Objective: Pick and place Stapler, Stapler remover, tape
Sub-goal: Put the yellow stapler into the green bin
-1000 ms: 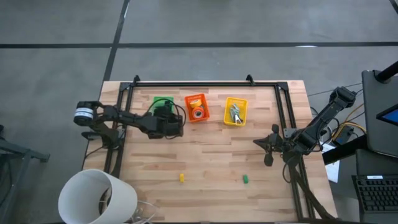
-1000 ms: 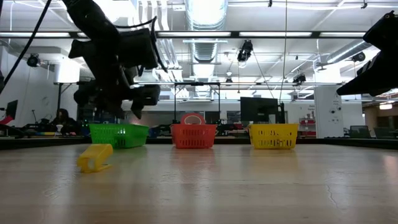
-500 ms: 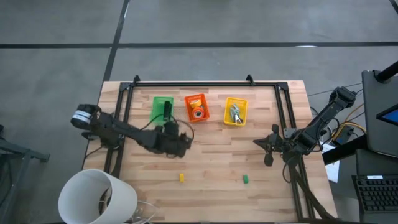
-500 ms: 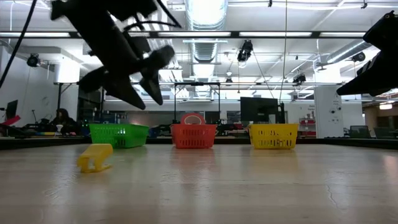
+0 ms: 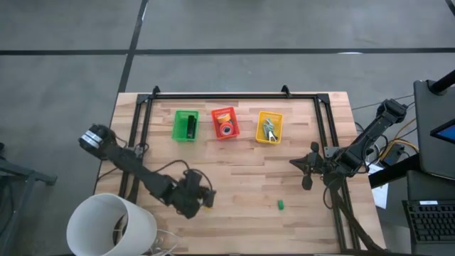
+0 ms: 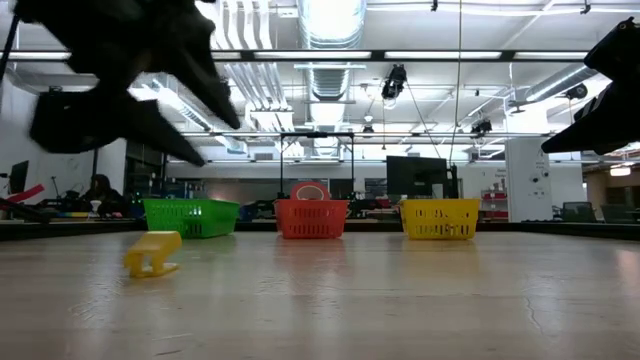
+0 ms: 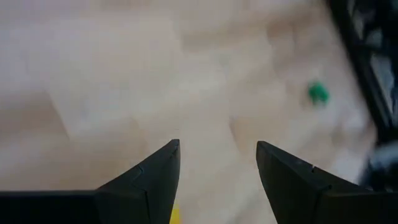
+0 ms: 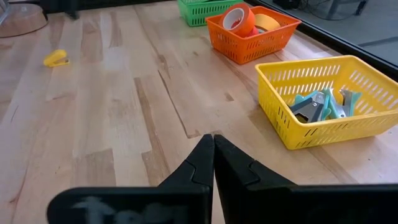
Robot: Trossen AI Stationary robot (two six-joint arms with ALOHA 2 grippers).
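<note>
The black stapler [image 5: 190, 126] lies in the green basket [image 5: 180, 126]. Tape rolls [image 8: 237, 18] sit in the orange basket [image 8: 273, 40]. The stapler removers [image 8: 320, 104] lie in the yellow basket [image 8: 323, 134]. My left gripper [image 7: 217, 146] is open and empty, hovering slanted down near the table's front, just beside a small yellow piece [image 6: 152, 253]. In the left wrist view only a sliver of that yellow piece [image 7: 175, 214] shows by one finger. My right gripper [image 8: 213, 142] waits shut above the table's right side [image 5: 295, 163].
A small green block [image 5: 280, 205] lies near the front edge, right of my left gripper. A black frame [image 5: 227, 95] rims the back and sides of the table. A white bucket [image 5: 110, 226] stands off the front left corner.
My left gripper has swung from over the green basket toward the table's near edge and somewhat right, turning as it went, and now hovers by the yellow piece. It has stayed open. The stapler, hidden under the gripper before, now shows lying in the green basket.
</note>
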